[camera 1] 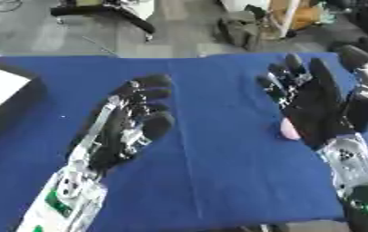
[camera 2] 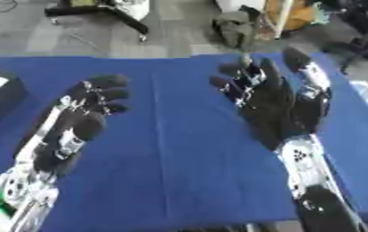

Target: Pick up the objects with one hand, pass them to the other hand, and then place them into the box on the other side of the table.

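Both hands hover above the blue bench (camera 1: 219, 181), fingers released and holding nothing. A small pink object (camera 1: 288, 130) lies just under the right hand (camera 1: 318, 108); lower that hand straight onto it, then pass to the left hand (camera 1: 132, 122).

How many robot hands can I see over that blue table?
2. The left hand hovers over the blue table on its left side; the right hand is opposite, partly covering something pink.
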